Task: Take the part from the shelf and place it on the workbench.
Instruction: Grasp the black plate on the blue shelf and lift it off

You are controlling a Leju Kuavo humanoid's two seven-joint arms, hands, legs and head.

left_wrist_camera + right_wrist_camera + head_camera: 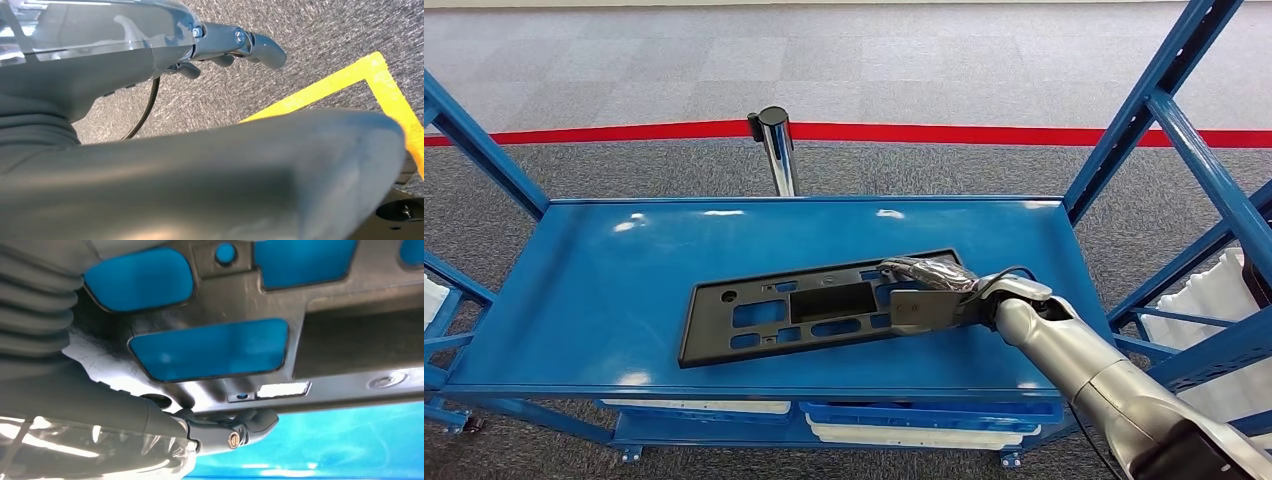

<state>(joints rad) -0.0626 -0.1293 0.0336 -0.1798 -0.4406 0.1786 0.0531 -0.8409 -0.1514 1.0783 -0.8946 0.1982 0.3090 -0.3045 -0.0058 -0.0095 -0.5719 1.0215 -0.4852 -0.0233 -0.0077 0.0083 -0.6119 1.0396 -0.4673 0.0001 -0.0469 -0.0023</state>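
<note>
Workshop: blue steel shelving, taped floor lines.

The blue shelf lies bare left of the black part and behind it. Slanted blue frame struts (both sides) hem the ends; a chrome post stands just beyond the rear edge.

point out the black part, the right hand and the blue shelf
black part point(754, 322): head view, left half of its frame
right hand point(929, 290): head view, over the part's right end
blue shelf point(604, 290): head view, bare surface
</note>
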